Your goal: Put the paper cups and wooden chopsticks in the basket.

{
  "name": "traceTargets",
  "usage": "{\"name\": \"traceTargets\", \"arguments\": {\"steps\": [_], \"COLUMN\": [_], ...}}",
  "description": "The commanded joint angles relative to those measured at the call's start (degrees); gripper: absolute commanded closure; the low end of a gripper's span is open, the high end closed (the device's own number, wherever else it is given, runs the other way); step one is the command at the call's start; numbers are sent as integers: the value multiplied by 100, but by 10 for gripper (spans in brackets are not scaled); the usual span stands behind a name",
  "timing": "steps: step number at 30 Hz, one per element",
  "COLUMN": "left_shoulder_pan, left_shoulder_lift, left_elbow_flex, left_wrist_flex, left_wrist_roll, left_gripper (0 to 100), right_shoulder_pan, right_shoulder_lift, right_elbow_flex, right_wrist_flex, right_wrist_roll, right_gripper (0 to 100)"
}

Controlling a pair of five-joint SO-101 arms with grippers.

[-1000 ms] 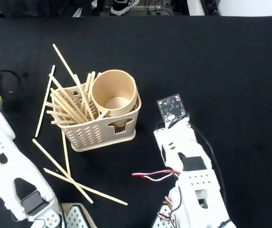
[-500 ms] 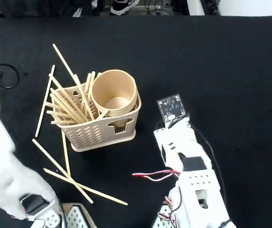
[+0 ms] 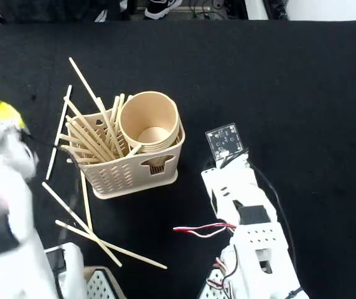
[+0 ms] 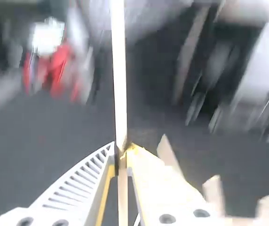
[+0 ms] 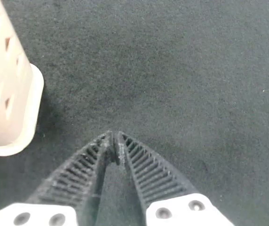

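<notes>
Right claw [image 5: 113,146]: jaws pressed together with nothing between them, low over the table [image 5: 195,56], near the basket's [image 5: 7,94] bottom corner.
Left claw [image 4: 122,151]: clamped on a held stick [image 4: 119,70], which runs straight out past the tips; in the high view this arm [image 3: 7,187] is at the table's left edge, apart from the basket.
Loose sticks [image 3: 81,219]: several lie crossed on the table in front of the basket, and another one [image 3: 58,134] lies just beside its left side.
Basket [image 3: 134,169]: upright at mid-table, to the left of the right arm [image 3: 240,199].
Binned sticks [image 3: 91,136]: a leaning bundle in the basket's left part, with one end poking out well beyond the far rim.
Cups [image 3: 150,121]: stacked with mouths up in the basket's right part.
</notes>
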Motion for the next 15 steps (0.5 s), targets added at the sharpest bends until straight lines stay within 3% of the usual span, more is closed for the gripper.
{"name": "traceTargets", "arguments": {"steps": [1,5,8,15], "left_shoulder_pan": [787,1815,2378,2624], "left_shoulder_lift": [-1327,-2031,-2040,-1864], "left_elbow_flex": [391,822,1279,2862], "left_wrist_flex": [-1275,-2040,-2066,-2101], "left_wrist_roll": [316,510,519,492], "left_gripper": [971,971,970,968], "right_shoulder_pan": [-79,-79,-79,-79], "right_shoulder_lift": [22,22,22,22], "right_elbow_flex": [-31,-31,-31,-31], "right_wrist_flex": [-18,-9,-9,-9], "right_wrist_roll": [62,62,62,62], "right_gripper": [985,985,985,985]}}
